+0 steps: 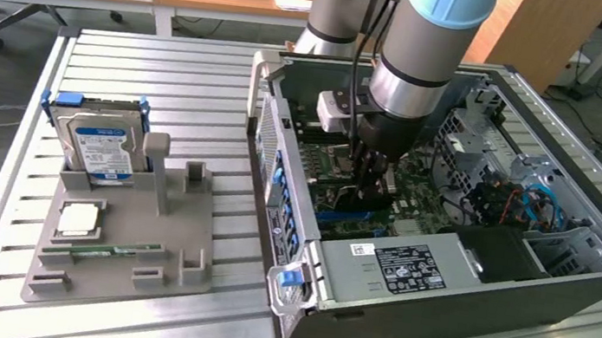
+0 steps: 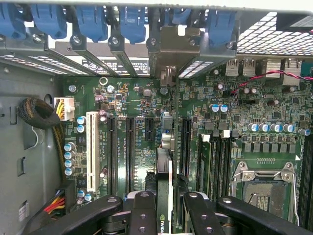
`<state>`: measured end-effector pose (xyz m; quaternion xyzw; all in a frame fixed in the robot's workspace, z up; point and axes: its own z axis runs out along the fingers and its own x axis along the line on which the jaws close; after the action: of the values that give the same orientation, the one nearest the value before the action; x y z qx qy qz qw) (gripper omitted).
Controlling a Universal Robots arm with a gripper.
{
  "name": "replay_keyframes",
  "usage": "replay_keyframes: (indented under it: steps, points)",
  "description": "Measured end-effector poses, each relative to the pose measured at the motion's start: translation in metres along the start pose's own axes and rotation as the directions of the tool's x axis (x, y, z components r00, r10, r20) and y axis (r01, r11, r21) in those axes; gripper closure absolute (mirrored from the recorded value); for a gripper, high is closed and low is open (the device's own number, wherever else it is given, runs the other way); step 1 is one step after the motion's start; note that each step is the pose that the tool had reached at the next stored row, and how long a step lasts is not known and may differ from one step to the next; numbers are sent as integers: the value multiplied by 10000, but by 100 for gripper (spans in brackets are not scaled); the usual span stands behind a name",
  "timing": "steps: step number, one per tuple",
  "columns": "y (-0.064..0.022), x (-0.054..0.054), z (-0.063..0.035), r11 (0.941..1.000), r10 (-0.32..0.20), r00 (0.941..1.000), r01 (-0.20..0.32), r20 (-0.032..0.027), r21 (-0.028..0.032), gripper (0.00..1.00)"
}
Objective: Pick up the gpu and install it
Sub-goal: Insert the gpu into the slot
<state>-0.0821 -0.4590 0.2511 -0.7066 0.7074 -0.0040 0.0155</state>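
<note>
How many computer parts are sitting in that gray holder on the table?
3. A hard drive stands upright at the holder's far end, a square silver processor lies flat in the middle, and a slim green memory stick lies nearest the camera. Its posts could hide more.

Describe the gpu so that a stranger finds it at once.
Look inside the open case, over the green board. The gpu is the thin card, seen edge-on, clamped in the gripper. The black slots beside it are empty.
</note>
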Motion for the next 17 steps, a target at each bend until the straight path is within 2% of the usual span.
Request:
replay_keyframes:
  steps: [17]
  points:
    - [-1, 2, -6, 10000, -2, 10000, 2, -1, -2, 74]
